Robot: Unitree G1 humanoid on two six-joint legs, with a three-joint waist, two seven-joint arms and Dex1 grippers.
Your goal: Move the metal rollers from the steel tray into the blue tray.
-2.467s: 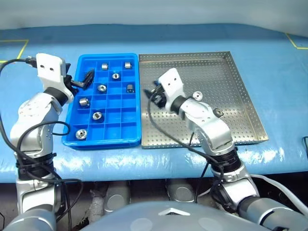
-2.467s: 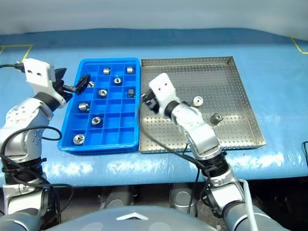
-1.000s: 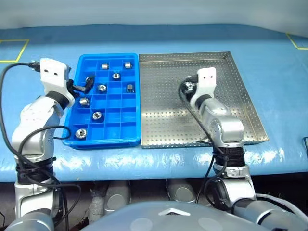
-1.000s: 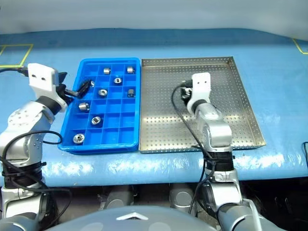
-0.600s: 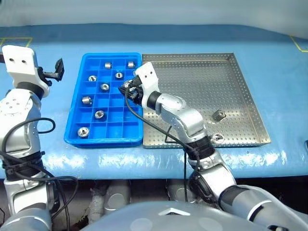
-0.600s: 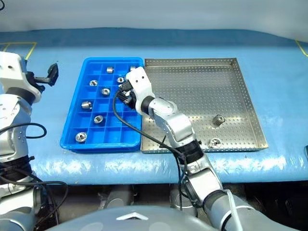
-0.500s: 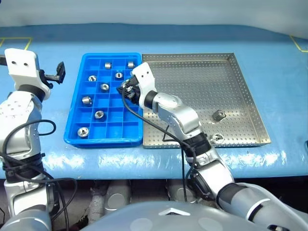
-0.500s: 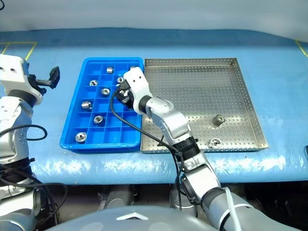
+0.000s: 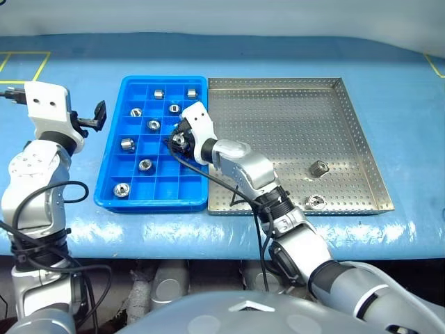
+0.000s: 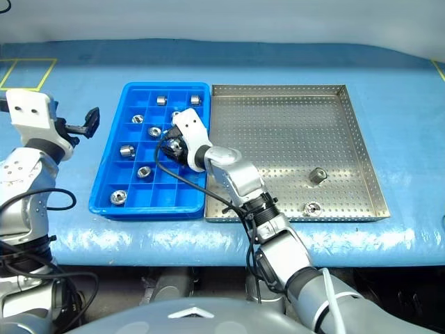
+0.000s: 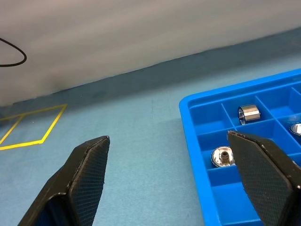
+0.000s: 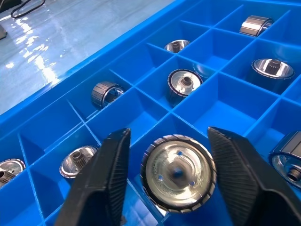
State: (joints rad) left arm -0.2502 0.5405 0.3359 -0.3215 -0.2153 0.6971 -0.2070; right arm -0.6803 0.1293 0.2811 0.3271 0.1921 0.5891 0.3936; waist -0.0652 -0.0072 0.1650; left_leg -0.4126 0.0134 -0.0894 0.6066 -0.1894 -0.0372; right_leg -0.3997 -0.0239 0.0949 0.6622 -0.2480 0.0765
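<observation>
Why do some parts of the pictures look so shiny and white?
In the eye views, light glints off the steel tray and the table's glossy front edge; in the right wrist view, glare whitens the table beside the blue tray, and the metal rollers gleam.

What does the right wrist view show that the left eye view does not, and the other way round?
Right wrist view: the roller between the right gripper fingers seen close, its flat face up, the fingers apart on either side, over a compartment of the blue tray.

Left eye view: the steel tray with two rollers left, one on its side and one near the front rim, and the left gripper open beside the blue tray's left edge.

Both: the blue tray's compartments with rollers already placed.
</observation>
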